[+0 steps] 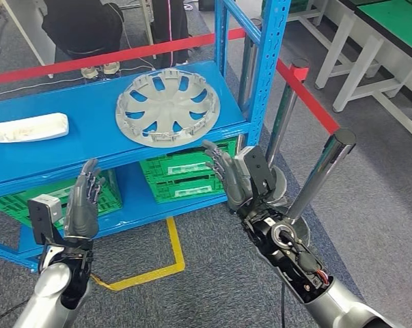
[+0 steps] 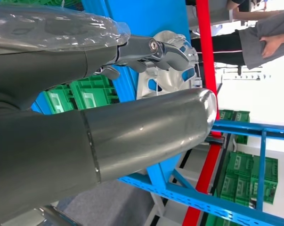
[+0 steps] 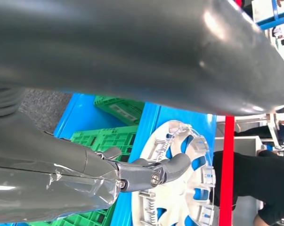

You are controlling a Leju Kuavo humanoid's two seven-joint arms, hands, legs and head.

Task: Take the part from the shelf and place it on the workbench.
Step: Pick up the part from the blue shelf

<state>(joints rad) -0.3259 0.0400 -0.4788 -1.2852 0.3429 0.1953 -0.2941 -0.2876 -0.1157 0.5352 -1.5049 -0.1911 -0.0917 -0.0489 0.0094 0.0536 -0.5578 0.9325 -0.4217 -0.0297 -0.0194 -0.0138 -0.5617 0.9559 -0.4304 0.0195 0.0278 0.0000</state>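
grey hubcap [image 1: 167, 107], flat on blue shelf [image 1: 90, 126], untouched

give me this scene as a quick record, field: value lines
part: grey wheel cover lying flat on the blue shelf, top level
left hand: open, raised in front of the shelf edge, holding nothing
right hand: open, below the wheel cover's near rim, not touching it
other item: white part at the shelf's left
lower level: green crates
barrier: red tape on metal posts

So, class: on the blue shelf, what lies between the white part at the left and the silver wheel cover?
Nothing: in the head view, bare blue shelf separates the white part from the wheel cover.
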